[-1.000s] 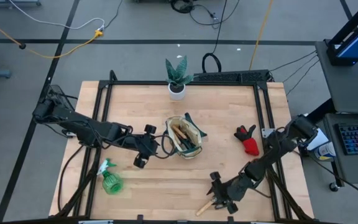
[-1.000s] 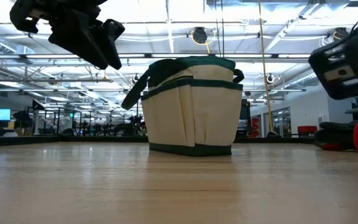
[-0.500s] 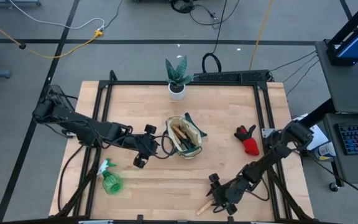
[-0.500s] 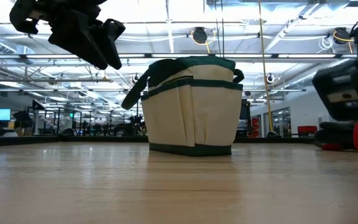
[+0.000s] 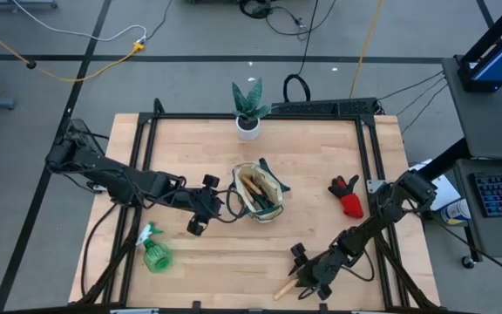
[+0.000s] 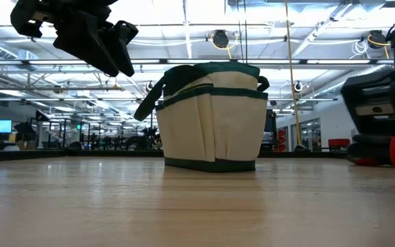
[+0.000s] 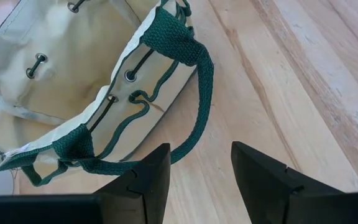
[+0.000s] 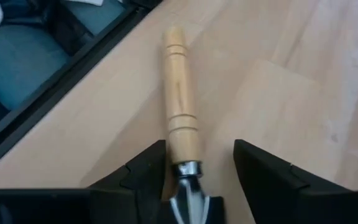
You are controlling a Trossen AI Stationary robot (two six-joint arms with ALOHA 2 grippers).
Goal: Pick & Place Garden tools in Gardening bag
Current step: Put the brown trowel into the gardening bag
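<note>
The beige gardening bag [image 5: 260, 192] with green trim stands upright on its base mid-table, with wooden-handled tools inside; it also shows in the low view [image 6: 211, 116]. A silver tool with a pale wooden handle [image 8: 178, 99] lies flat near the table's near edge [image 5: 284, 290]. My right gripper [image 8: 197, 177] is open low over it, one finger on each side of the metal neck below the handle. My left gripper [image 5: 200, 208] is open and empty above the table, left of the bag; the bag's green loop handle [image 7: 194, 81] lies before it. The green spray bottle [image 5: 153, 253] stands upright at near left.
A red glove with black fingers lies right of the bag. A green plant in a white pot [image 5: 249, 112] stands at the far edge. A black frame rail [image 8: 55, 81] runs along the near edge, close to the wooden handle's free end.
My right gripper has gone down toward the wooden-handled tool and a little toward the table's left edge, still open.
</note>
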